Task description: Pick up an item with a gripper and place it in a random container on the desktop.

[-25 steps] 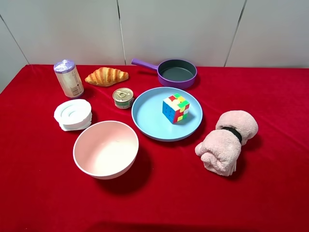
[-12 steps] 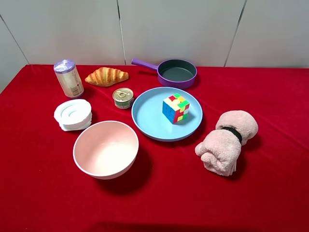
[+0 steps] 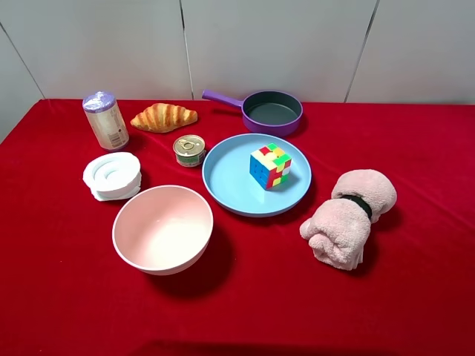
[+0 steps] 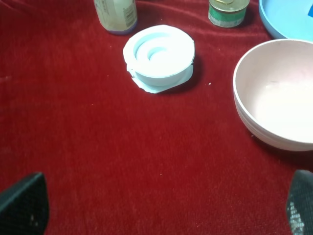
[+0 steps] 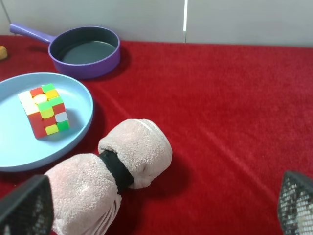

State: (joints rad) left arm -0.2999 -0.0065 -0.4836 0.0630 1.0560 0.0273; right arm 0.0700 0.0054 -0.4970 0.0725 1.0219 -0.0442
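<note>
Jaws on both arms stand wide apart with nothing between them: the left gripper (image 4: 161, 208) shows only its two dark fingertips (image 4: 24, 203) at the corners of its wrist view, hanging over bare red cloth, and the right gripper (image 5: 161, 208) shows the same, its fingertips (image 5: 27, 205) well apart above the cloth near the towel. Neither arm appears in the high view. Across the red worktop (image 3: 415, 297) from left to right: a purple-capped cylindrical container (image 3: 105, 120) stands upright near the back left, and in front of it lies a white round lid-like stack (image 3: 112, 176). A croissant (image 3: 164, 117) lies at the back, and a small tin can (image 3: 190, 150) sits just beside the plate's left rim. A pink bowl (image 3: 162, 228) stands upright nearer the front, close to the plate. The light-blue plate (image 3: 230, 185) lies near the middle, and the puzzle cube (image 3: 270, 166) rests on it, a little right of its centre, untouched by either gripper. Behind the plate, close to its far rim, sits a purple pan (image 3: 272, 112) with its handle pointing left. To the right of the plate lies a rolled pink towel (image 3: 347, 217) bound by a black band, near the plate's rim.
</note>
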